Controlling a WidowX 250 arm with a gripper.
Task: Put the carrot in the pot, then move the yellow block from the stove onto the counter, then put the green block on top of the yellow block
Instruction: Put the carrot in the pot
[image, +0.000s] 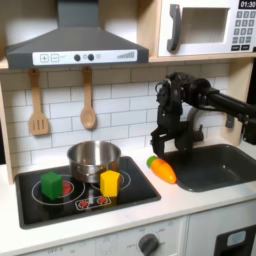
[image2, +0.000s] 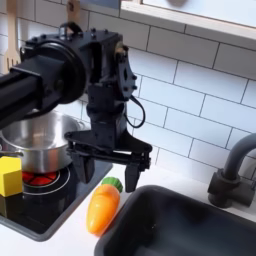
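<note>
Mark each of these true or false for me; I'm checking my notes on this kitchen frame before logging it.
1. The carrot is already in the pot. False: it lies on the counter between stove and sink.
2. The yellow block stands on the stove. True.
3. The green block sits on top of the yellow block. False: the two stand apart on the stove, green towards the first exterior view's left.
4. The gripper hangs open above the carrot. True, holding nothing.
5. A wooden spoon hangs on the tiled wall. True.
</note>
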